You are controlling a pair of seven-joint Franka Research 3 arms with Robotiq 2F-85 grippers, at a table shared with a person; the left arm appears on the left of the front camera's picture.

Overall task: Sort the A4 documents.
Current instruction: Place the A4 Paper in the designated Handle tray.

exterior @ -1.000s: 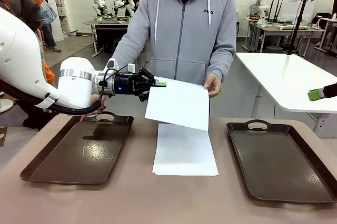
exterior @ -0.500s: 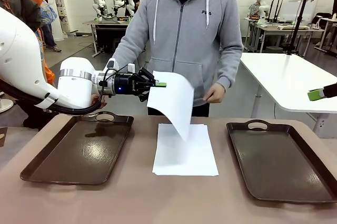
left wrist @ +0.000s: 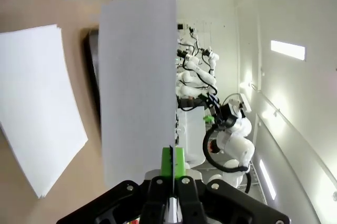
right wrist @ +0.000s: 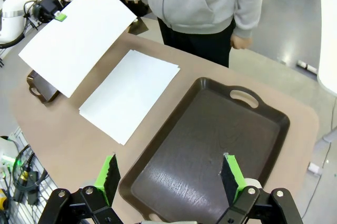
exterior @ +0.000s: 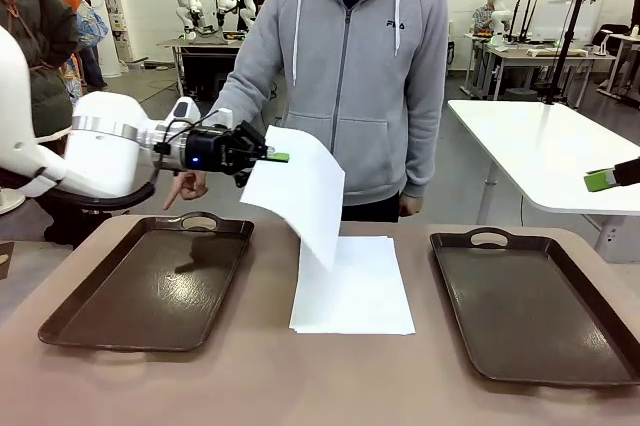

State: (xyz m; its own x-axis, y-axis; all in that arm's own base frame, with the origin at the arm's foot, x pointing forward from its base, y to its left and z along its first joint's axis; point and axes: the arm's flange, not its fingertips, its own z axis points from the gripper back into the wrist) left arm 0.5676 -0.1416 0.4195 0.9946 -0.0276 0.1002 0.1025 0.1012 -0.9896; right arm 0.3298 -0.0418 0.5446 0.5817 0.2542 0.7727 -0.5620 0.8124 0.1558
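One white A4 sheet (exterior: pixel 300 191) hangs in the air above the table's middle, pinched at its upper left corner by my left gripper (exterior: pixel 272 157), which is shut on it. From the left wrist the same sheet (left wrist: pixel 138 87) rises with its broad face showing from my green pads (left wrist: pixel 172 162). A stack of white A4 documents (exterior: pixel 352 286) lies flat between two brown trays, also seen as the stack (right wrist: pixel 129 93) from the right wrist. My right gripper (right wrist: pixel 169 175) hovers open high above the right tray (right wrist: pixel 210 145).
The left tray (exterior: pixel 150 286) and right tray (exterior: pixel 530 306) sit at either side of the stack. A person in a grey hoodie (exterior: pixel 350 56) stands at the far edge, one hand (exterior: pixel 186 186) pointing down near the left tray's handle.
My left gripper has pulled the sheet leftward, away from the person. The person's hand let go of the sheet's far corner and dropped to their side; the sheet now hangs curled.
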